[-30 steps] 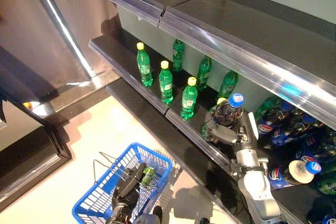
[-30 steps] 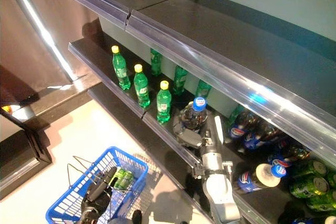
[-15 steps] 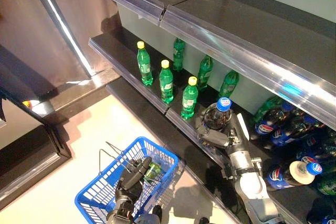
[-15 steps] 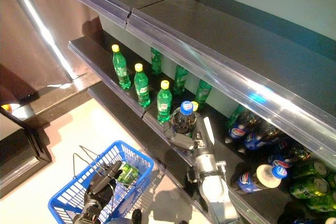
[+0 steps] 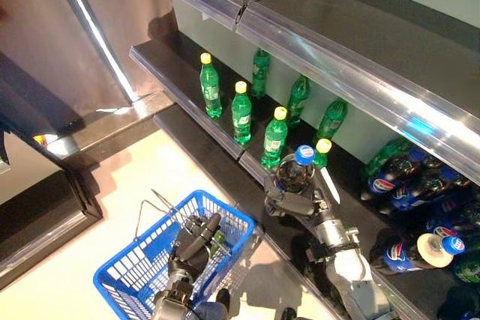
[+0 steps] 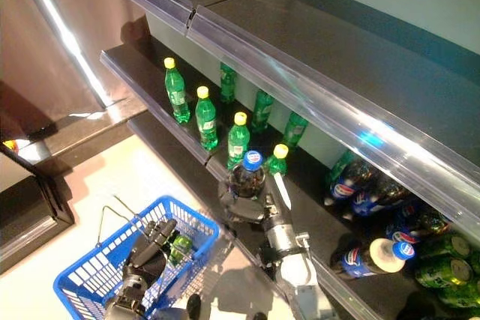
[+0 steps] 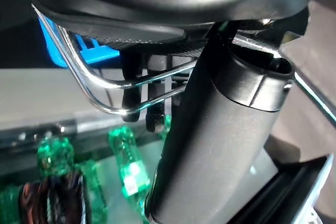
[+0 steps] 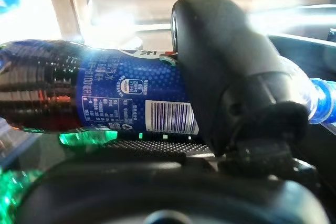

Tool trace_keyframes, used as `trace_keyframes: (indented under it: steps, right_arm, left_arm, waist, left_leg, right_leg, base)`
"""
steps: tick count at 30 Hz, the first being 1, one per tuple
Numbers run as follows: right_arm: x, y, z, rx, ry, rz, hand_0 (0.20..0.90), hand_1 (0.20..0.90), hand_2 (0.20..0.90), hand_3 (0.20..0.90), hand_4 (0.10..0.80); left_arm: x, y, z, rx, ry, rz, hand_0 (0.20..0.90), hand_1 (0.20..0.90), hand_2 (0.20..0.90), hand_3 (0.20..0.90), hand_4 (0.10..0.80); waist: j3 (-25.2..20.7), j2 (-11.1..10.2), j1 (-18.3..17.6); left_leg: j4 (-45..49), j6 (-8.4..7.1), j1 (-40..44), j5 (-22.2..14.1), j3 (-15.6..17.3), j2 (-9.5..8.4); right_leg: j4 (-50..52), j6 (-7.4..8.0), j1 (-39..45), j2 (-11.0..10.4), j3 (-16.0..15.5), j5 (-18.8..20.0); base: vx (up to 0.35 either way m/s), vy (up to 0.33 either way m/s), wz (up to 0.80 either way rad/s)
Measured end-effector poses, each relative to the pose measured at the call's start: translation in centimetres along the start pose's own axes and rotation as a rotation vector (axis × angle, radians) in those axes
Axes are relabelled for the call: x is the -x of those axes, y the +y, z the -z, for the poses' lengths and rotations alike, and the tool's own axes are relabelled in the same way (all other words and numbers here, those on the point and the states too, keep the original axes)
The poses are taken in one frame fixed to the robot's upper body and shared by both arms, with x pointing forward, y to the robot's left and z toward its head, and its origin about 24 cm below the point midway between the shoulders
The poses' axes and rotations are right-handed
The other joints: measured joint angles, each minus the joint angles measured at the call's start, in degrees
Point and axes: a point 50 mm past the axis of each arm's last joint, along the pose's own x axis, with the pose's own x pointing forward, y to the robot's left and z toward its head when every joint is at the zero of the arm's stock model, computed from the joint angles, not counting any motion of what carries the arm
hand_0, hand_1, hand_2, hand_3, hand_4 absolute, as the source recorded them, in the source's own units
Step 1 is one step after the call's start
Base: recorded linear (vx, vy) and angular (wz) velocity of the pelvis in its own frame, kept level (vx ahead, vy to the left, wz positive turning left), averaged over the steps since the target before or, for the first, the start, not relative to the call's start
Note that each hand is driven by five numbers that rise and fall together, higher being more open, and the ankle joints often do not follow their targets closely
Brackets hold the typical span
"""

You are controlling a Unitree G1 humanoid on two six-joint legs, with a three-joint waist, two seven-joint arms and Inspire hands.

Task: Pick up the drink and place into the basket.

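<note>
My right hand (image 5: 294, 204) is shut on a dark cola bottle (image 5: 291, 176) with a blue cap and blue label. It holds the bottle upright just at the middle shelf's front edge, to the right of the blue basket. The right wrist view shows the thumb (image 8: 220, 77) wrapped over the bottle's label (image 8: 131, 100). My left hand (image 5: 193, 236) is shut on the wire handles (image 7: 100, 90) of the blue basket (image 5: 142, 267), which hangs low at the left. A green drink (image 5: 216, 243) lies inside the basket.
Green bottles with yellow caps (image 5: 241, 112) stand in rows on the middle shelf (image 5: 161, 65). Cola bottles (image 5: 409, 177) and green cans (image 6: 439, 260) lie on the same shelf at the right. A wide shelf (image 5: 360, 43) overhangs above. A dark fixture (image 5: 37, 222) stands at the left.
My right hand has carried the cola bottle off the shelf, leftward and toward the basket. The left hand has raised the blue basket a little toward the shelf.
</note>
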Motion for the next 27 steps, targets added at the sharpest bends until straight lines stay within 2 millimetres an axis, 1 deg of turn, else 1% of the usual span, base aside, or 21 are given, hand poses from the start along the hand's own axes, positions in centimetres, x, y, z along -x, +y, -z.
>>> trace_keyframes:
  steps: [6,10,14,19,21,27]
  right_arm:
    - [0.2,0.7,0.8,-0.085,0.065,-0.006,0.3,0.3,0.3,0.2,0.1]
    - [0.3,1.5,1.3,-0.097,0.092,-0.03,0.3,0.3,0.3,0.2,0.1]
    - [0.3,2.3,2.1,-0.094,0.134,-0.049,0.3,0.3,0.3,0.2,0.1]
    - [0.5,2.1,3.0,-0.079,0.175,-0.009,0.3,0.3,0.3,0.2,0.1]
    - [0.5,1.9,3.2,-0.074,0.189,0.01,0.3,0.3,0.3,0.2,0.1]
    - [0.6,2.0,3.5,-0.074,0.201,0.024,0.3,0.3,0.3,0.2,0.1]
  left_arm:
    - [0.0,-0.2,0.5,-0.006,0.046,0.015,0.3,0.3,0.3,0.2,0.1]
    - [0.0,-0.6,1.0,-0.017,0.102,0.039,0.3,0.3,0.3,0.2,0.1]
    - [-0.1,-1.1,1.7,-0.029,0.149,0.07,0.3,0.3,0.3,0.2,0.1]
    - [-0.2,-2.2,2.0,-0.036,0.195,0.126,0.3,0.3,0.3,0.2,0.1]
    - [-0.1,-2.5,2.1,-0.041,0.215,0.143,0.3,0.3,0.3,0.2,0.1]
    - [0.2,-2.5,2.3,-0.073,0.265,0.155,0.3,0.3,0.3,0.2,0.1]
  waist:
    - [0.8,0.2,0.2]
    - [1.0,0.3,0.0]
    - [1.1,0.5,0.5]
    - [2.2,0.9,1.4]
    - [2.2,0.9,1.4]
    - [2.2,0.9,1.6]
  left_leg:
    - [1.0,0.0,-0.5,0.0,-0.1,-0.05]
    - [1.6,0.0,-0.5,0.0,-0.2,-0.08]
    - [2.4,0.01,-0.7,0.0,-0.2,-0.1]
    - [3.5,0.29,-0.8,-0.3,-0.4,-0.38]
    - [4.4,0.43,-1.4,-0.7,-1.0,-0.76]
    - [5.3,1.07,-1.5,-0.9,-1.1,-1.24]
  right_leg:
    - [0.3,0.0,0.2,-0.1,-0.3,0.0]
    - [0.3,0.0,0.9,-0.2,-1.3,0.0]
    - [0.8,-0.01,1.1,-0.2,-1.5,-0.1]
    - [2.8,0.17,1.0,-0.7,-1.8,-0.8]
    - [3.8,0.39,0.9,-1.2,-2.4,-1.3]
    - [4.7,0.74,0.9,-1.8,-2.9,-1.7]
  base:
    - [0.016,0.013,0.04]
    - [0.026,0.028,0.11]
    - [0.018,0.019,0.05]
    - [0.03,0.031,0.07]
    - [0.038,0.036,0.14]
    - [0.033,0.028,0.06]
